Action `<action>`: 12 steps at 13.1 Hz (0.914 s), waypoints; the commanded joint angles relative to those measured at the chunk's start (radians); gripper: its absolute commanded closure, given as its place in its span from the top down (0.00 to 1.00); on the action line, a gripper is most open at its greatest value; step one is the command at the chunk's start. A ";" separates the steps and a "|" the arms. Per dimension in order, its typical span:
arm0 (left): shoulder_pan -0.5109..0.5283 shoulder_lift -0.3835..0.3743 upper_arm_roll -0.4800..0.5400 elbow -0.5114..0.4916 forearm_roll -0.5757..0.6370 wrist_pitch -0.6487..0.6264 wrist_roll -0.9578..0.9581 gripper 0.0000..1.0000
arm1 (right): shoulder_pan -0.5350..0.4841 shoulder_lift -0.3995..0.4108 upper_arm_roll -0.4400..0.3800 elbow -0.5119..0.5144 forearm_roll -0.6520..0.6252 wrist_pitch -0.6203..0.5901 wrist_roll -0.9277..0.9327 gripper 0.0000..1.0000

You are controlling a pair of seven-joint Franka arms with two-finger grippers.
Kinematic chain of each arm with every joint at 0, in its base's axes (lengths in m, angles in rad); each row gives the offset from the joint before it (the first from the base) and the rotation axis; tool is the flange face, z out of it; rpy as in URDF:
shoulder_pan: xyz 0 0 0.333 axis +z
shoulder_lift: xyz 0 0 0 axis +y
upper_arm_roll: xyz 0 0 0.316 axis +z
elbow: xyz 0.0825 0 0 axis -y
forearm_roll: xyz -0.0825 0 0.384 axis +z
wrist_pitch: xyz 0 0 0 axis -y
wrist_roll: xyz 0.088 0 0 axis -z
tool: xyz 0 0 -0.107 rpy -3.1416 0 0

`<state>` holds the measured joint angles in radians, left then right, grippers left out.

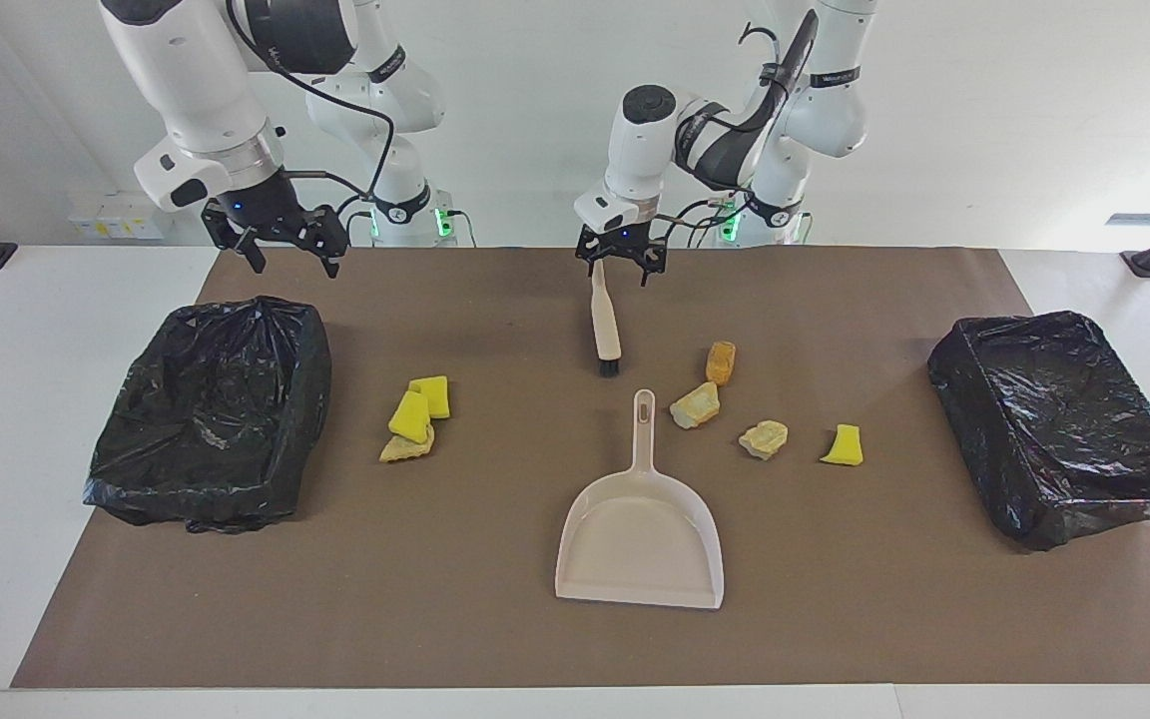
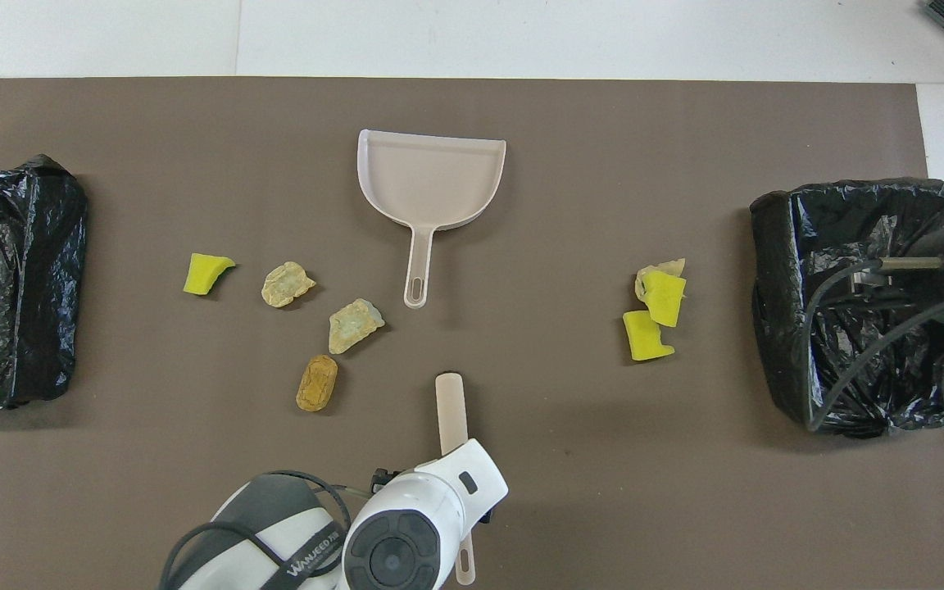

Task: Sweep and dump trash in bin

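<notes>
Left gripper (image 1: 621, 270) open over beige brush handle (image 1: 599, 300), right gripper (image 1: 277, 242) open above black-lined bin (image 1: 211, 414), "WANJEED" legible on left arm's strap.

The left arm (image 2: 406, 533) covers the brush (image 2: 450, 410) handle; the dustpan (image 2: 431, 176) and foam scraps (image 2: 355, 324) lie farther out.

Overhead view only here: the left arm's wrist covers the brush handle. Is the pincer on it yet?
Observer: The left pincer is open, low over the end of the brush handle that is nearest the robots. Nothing is gripped. I can't tell if it touches.
Operator: Right pincer? It's hard to make out in my view.
Observer: The right pincer is open and empty, up in the air beside the bin at the right arm's end of the table.
</notes>
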<state>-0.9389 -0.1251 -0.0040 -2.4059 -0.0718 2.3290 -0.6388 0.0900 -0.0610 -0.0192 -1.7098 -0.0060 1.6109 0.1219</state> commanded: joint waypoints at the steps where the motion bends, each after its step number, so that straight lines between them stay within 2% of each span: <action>1: -0.078 -0.011 0.022 -0.055 -0.003 0.078 -0.094 1.00 | 0.034 0.016 0.004 -0.053 0.027 0.127 -0.015 1.00; 3: -0.098 0.002 0.021 -0.055 -0.003 0.082 -0.119 1.00 | 0.086 0.073 0.005 -0.037 0.030 0.217 0.019 1.00; 5: -0.110 0.015 0.021 -0.056 -0.002 0.090 -0.119 0.79 | 0.135 0.160 0.005 -0.001 0.145 0.305 0.056 1.00; 8: -0.110 0.015 0.021 -0.056 -0.003 0.086 -0.130 0.45 | 0.223 0.335 0.007 0.135 0.199 0.316 0.196 1.00; 10: -0.109 0.015 0.021 -0.056 -0.002 0.072 -0.133 0.36 | 0.279 0.410 0.007 0.193 0.196 0.323 0.275 1.00; 12: -0.103 0.015 0.022 -0.055 -0.003 0.041 -0.134 0.00 | 0.345 0.489 0.007 0.252 0.205 0.365 0.327 1.00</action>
<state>-1.0253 -0.0997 0.0004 -2.4432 -0.0717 2.3863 -0.7573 0.3914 0.3386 -0.0074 -1.5580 0.1757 1.9656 0.3948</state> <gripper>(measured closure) 0.731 0.000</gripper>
